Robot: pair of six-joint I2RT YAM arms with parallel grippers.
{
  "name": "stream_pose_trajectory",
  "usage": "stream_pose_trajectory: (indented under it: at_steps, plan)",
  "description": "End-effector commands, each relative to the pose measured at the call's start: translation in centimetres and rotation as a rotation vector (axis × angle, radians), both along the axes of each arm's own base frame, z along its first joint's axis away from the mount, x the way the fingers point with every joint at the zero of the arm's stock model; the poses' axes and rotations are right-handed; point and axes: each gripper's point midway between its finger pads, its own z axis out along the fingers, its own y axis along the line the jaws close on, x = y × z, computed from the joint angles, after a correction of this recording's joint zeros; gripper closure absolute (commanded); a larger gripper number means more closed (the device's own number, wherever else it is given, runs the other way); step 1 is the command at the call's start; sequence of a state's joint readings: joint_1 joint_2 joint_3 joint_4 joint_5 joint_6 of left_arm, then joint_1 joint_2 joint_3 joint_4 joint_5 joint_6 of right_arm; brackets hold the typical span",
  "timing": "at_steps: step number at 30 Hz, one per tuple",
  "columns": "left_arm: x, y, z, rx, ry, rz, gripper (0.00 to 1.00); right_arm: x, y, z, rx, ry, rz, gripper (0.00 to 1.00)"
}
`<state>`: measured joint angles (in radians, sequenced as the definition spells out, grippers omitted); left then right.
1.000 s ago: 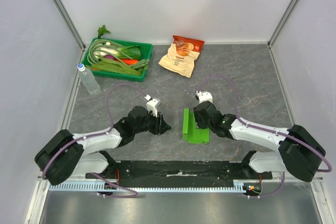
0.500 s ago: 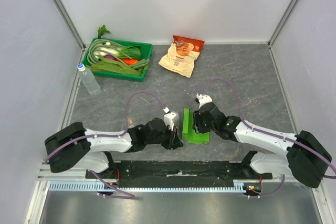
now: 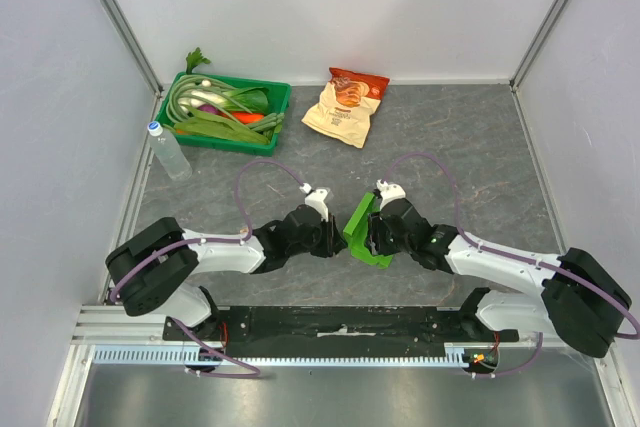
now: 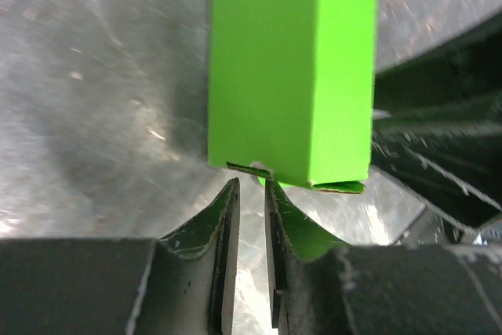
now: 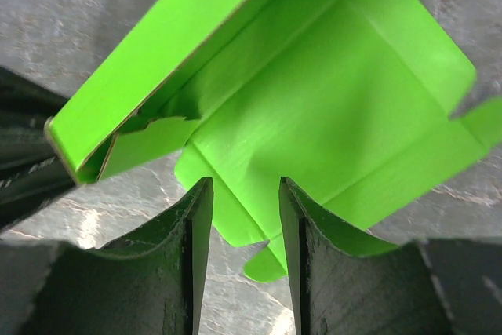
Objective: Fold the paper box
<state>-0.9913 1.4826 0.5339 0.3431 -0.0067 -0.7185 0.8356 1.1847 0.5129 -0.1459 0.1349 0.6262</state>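
The lime-green paper box (image 3: 360, 229) sits tilted between my two grippers near the table's front edge, its left wall raised. In the left wrist view the paper box (image 4: 290, 68) fills the top. My left gripper (image 4: 251, 184) (image 3: 337, 244) has its jaws a narrow slit apart, tips against the box's near lower edge. Whether they pinch a flap there I cannot make out. In the right wrist view the paper box (image 5: 329, 100) lies unfolded with its flat panel and flaps spread. My right gripper (image 5: 245, 182) (image 3: 372, 239) stands open over that panel, one small flap showing between the fingers.
A dark green tray (image 3: 225, 143) of vegetables stands at the back left. Just in front of it lies a clear water bottle (image 3: 168, 150). A beige-and-red snack bag (image 3: 345, 105) lies at the back middle. White walls close in the table on three sides.
My left arm has swung right up to the box and its jaws have narrowed. The box has turned clockwise, left wall still raised. The right jaws have narrowed slightly.
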Motion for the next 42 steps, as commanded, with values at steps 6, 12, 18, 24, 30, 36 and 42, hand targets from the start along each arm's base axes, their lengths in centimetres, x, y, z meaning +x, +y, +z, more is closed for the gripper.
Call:
stream_pose_trajectory:
  at_steps: [6,12,18,24,30,36,42]
  plan:
    - [9.8,2.5,0.7,-0.01,-0.078,0.19,0.69,2.5,5.1,2.9,0.204,-0.043,0.013,0.52]
    - [12.0,4.5,1.8,0.055,-0.169,0.195,0.67,6.9,-3.3,4.3,-0.023,-0.145,-0.206,0.45]
    - [6.0,4.8,1.6,0.016,-0.183,0.04,0.54,9.2,-5.7,5.3,-0.128,-0.248,-0.169,0.38]
    - [2.1,1.8,2.8,-0.018,-0.245,-0.024,0.52,10.4,-4.4,5.6,-0.035,-0.439,-0.108,0.43]
    - [3.5,1.2,2.3,0.054,-0.305,0.135,0.6,11.2,-4.0,5.5,-0.008,-0.515,-0.099,0.54]
    - [4.8,0.7,1.7,0.102,-0.324,0.19,0.61,11.7,-3.2,5.1,0.021,-0.547,-0.081,0.57]
    - [4.7,-0.2,2.1,0.104,-0.368,0.201,0.56,12.4,-2.9,4.7,0.03,-0.555,-0.094,0.63]
